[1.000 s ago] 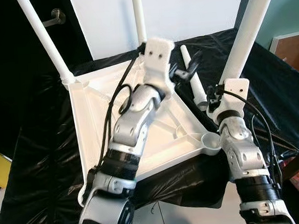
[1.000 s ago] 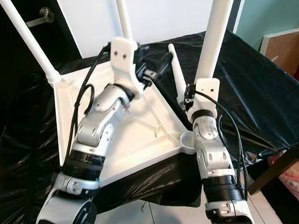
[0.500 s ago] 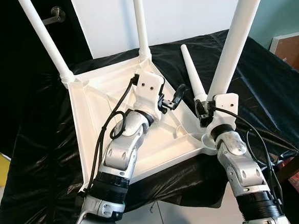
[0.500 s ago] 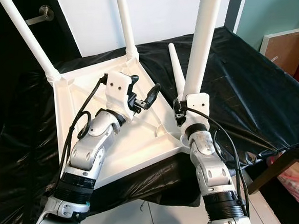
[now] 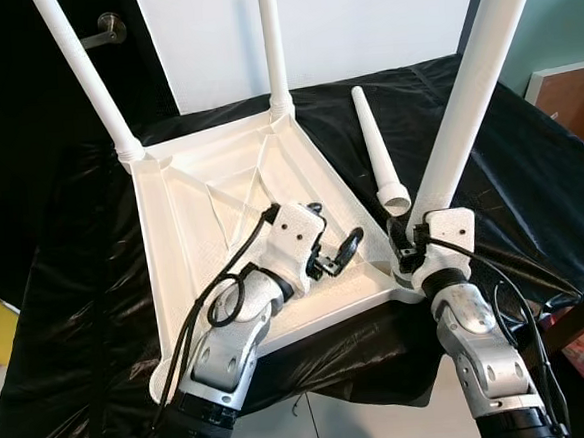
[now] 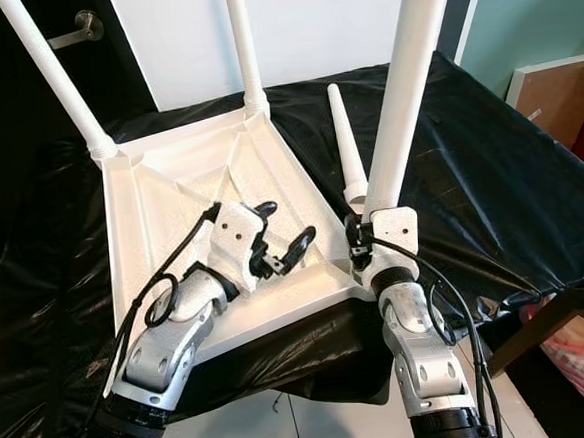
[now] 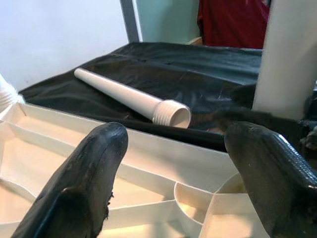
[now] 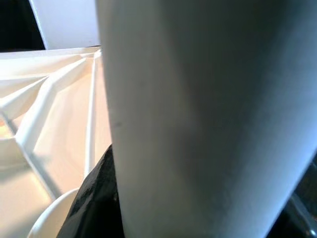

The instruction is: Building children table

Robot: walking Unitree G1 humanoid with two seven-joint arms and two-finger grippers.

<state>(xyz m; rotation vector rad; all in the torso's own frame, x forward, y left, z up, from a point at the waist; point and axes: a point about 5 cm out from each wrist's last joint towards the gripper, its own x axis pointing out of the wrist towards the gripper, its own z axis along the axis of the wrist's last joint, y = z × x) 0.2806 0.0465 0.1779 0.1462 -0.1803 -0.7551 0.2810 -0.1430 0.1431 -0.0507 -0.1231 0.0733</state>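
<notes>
The right gripper point(image 5: 406, 246) has its fingers closed round the base of a white leg point(image 5: 469, 96), held upright just over the near corner socket point(image 7: 233, 186) of the upturned tabletop point(image 5: 198, 231). The step in hand looks like seating this third leg; next it wants lowering and twisting into the socket. The left gripper point(image 7: 173, 158) hovers over the tabletop's underside, fingers spread wide and empty (a fourth leg point(image 5: 378, 158) lies loose on the black-draped table point(image 5: 69, 325)).
</notes>
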